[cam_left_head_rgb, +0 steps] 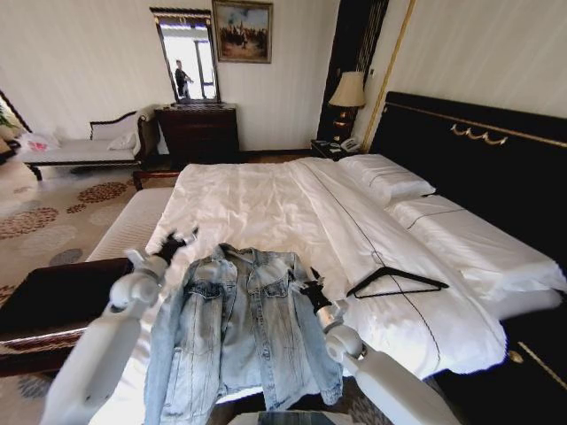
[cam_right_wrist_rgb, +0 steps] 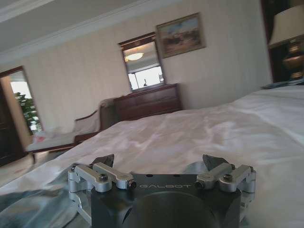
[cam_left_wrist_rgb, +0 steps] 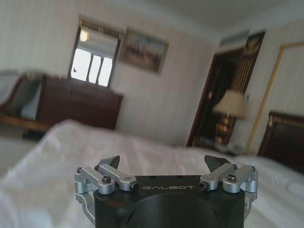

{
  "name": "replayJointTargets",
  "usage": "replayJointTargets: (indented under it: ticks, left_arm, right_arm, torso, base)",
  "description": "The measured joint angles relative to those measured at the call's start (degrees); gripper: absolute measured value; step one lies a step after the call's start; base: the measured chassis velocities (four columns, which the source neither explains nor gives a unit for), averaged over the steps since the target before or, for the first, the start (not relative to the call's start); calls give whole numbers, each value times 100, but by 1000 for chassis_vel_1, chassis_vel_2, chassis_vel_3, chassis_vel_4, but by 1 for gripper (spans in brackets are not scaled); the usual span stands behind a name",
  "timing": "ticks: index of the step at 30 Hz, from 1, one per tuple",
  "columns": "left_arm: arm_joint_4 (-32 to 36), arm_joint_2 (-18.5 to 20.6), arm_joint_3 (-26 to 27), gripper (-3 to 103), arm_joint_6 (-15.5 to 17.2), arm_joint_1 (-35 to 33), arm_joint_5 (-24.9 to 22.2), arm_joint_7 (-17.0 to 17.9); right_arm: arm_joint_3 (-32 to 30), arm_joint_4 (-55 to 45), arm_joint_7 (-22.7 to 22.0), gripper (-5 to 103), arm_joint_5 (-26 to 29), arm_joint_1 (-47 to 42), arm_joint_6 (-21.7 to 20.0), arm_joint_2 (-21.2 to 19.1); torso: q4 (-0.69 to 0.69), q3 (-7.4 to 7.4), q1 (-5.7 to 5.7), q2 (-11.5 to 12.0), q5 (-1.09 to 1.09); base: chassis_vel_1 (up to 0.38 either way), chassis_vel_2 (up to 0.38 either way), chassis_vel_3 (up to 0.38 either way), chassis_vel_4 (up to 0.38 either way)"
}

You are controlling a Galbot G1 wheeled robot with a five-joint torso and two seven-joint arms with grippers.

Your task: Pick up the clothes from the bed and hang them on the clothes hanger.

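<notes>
I'm looking down over the bed [cam_left_head_rgb: 266, 208], white sheets running to two pillows [cam_left_head_rgb: 390, 181] against a tall black headboard [cam_left_head_rgb: 496, 150] at about two o'clock; a dark dresser [cam_left_head_rgb: 199, 133] with a mirror [cam_left_head_rgb: 188, 57] and a framed painting [cam_left_head_rgb: 242, 31] stands against the far wall at twelve, a lamp [cam_left_head_rgb: 347, 93] at one, and a white chaise [cam_left_head_rgb: 84, 146] at ten. The denim jacket [cam_left_head_rgb: 239, 323] lies spread flat, front up, on the near end of the bed, at six o'clock from the head camera. The black clothes hanger [cam_left_head_rgb: 396, 282] lies flat on the sheet at about four o'clock from the jacket's collar, apart from it. The head camera gives me that layout; the wrist cameras look low across the sheets towards the dresser. My left gripper [cam_left_head_rgb: 177, 241] sits by the jacket's left shoulder, my right gripper [cam_left_head_rgb: 312, 289] by the other shoulder. In the wrist views the left gripper [cam_left_wrist_rgb: 162, 164] and right gripper [cam_right_wrist_rgb: 159, 161] both have jaws spread wide, holding nothing.
</notes>
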State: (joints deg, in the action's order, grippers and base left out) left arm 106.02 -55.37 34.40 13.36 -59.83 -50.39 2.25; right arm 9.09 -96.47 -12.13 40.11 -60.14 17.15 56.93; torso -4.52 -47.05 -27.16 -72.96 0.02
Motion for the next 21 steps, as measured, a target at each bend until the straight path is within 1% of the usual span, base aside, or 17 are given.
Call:
replayJointTargets:
  ticks: [2,3,4,5,6,7,8,10,11,13,14,15,16,18,19,20,21]
  left_arm:
    - [553,21,386,100,-3,-279,-36,55]
    - [553,21,386,100,-3,-279,-36,55]
    - [701,15,511,100,23,-368,-54,86]
    - [851,-42,628,100,79,-525,-10,167]
    - [853,-87,630,100,101,-585,58,209]
    - [848,-195,742,100,112,-809,236,232]
    - [848,-195,742,100,112,-809,236,232]
    - [849,-495,1192,100,-68,-1580,673,140]
    - [849,-495,1192,100,-68,-1580,673,140]
    - [811,-761,1408,100,-287,-2139,1038,-4]
    - [772,-1054,1523,100,-497,-2486,1289,-150]
    - [746,-1263,1561,100,-612,-2639,1411,-214]
    - [746,-1263,1561,100,-612,-2639,1411,-214]
    - [715,-1794,1584,100,-921,-2909,1692,-330]
    - [705,-2057,1565,100,-1113,-3009,1885,-388]
    - [701,-2145,1555,100,-1195,-3041,1967,-409]
    - [686,-2486,1518,100,-1573,-3146,2392,-491]
  right_arm:
    - [150,28,243,100,0,56,-5,7]
    - [150,28,243,100,0,56,-5,7]
    - [208,39,297,100,-1,71,-23,13]
    - [268,25,343,100,-7,12,-82,31]
    - [256,-5,339,100,-29,-74,-100,41]
    - [267,-13,293,100,-137,-174,-125,72]
    - [267,-13,293,100,-137,-174,-125,72]
    - [451,116,257,100,-494,-124,-157,140]
    - [451,116,257,100,-494,-124,-157,140]
    - [619,250,245,100,-770,-3,-151,174]
    - [751,343,234,100,-902,88,-137,197]
    - [824,410,216,100,-988,137,-131,207]
    - [824,410,216,100,-988,137,-131,207]
    - [882,551,184,100,-1271,204,-102,200]
    - [891,605,183,100,-1419,211,-83,178]
    - [892,623,183,100,-1482,212,-73,166]
    - [916,708,199,100,-1740,215,-7,111]
  torso:
    - [0,0,0,0,-1]
    - [0,0,0,0,-1]
    - [2,0,0,-1,0]
    - [8,0,0,0,2]
    - [5,0,0,0,0]
    - [-7,0,0,-1,-6]
    - [-7,0,0,-1,-6]
    - [-6,0,0,-1,-1]
    - [-6,0,0,-1,-1]
    - [6,0,0,0,-4]
    - [9,0,0,-1,-1]
    - [6,0,1,-1,-1]
    - [6,0,1,-1,-1]
    - [0,1,0,-1,-3]
    - [0,0,0,-1,-3]
    - [0,0,0,0,-3]
    - [0,0,0,0,0]
  base:
    - [0,0,0,0]
    - [0,0,0,0]
    - [0,0,0,0]
    - [0,0,0,0]
    - [0,0,0,0]
    - [0,0,0,0]
    - [0,0,0,0]
    - [-26,-10,-16,-24]
    - [0,0,0,0]
    - [15,-2,7,27]
    - [21,31,51,55]
    - [0,0,0,0]
    - [0,0,0,0]
    - [0,0,0,0]
    - [0,0,0,0]
    - [0,0,0,0]
    - [0,0,0,0]
